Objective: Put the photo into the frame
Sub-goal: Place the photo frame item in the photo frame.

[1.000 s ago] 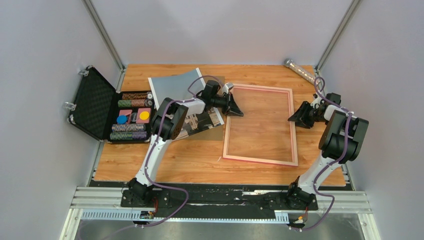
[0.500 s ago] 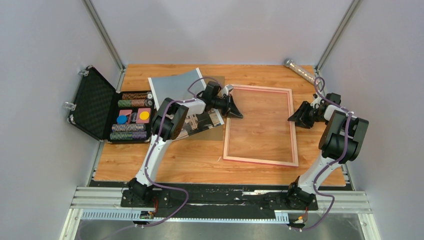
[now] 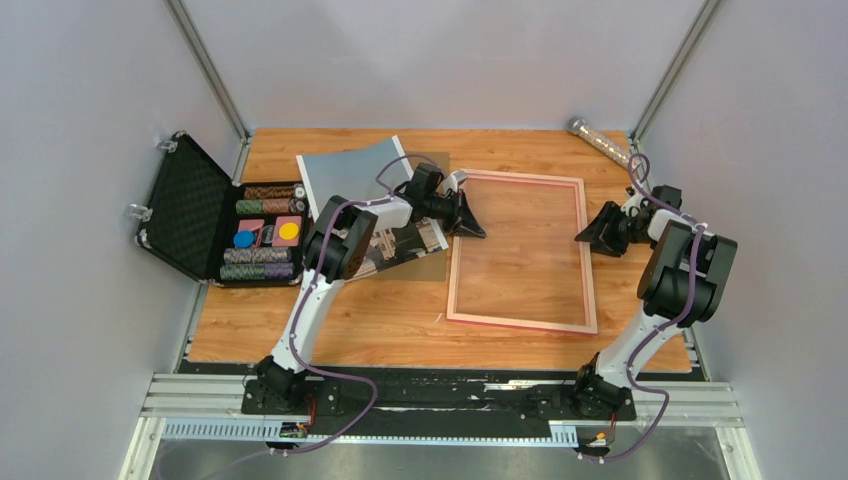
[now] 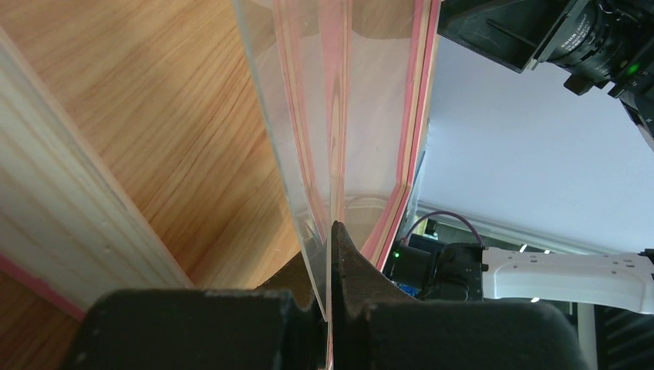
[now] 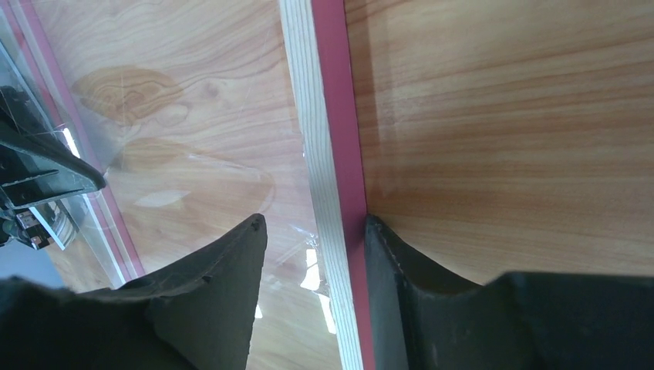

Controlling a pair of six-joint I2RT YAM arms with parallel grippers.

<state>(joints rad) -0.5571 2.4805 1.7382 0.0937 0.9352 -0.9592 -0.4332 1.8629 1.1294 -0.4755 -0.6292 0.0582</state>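
Observation:
The pink frame lies flat on the table at centre right. The photo lies to its left, partly under my left arm, with its sky part towards the back. My left gripper is at the frame's left rail. In the left wrist view it is shut on the edge of a thin clear pane that belongs to the frame. My right gripper is open. In the right wrist view its jaws straddle the frame's right rail, and the outer finger touches the rail.
An open black case with poker chips stands at the left table edge. A glittery tube lies at the back right corner. A grey-brown sheet shows under the photo. Grey walls close in on both sides.

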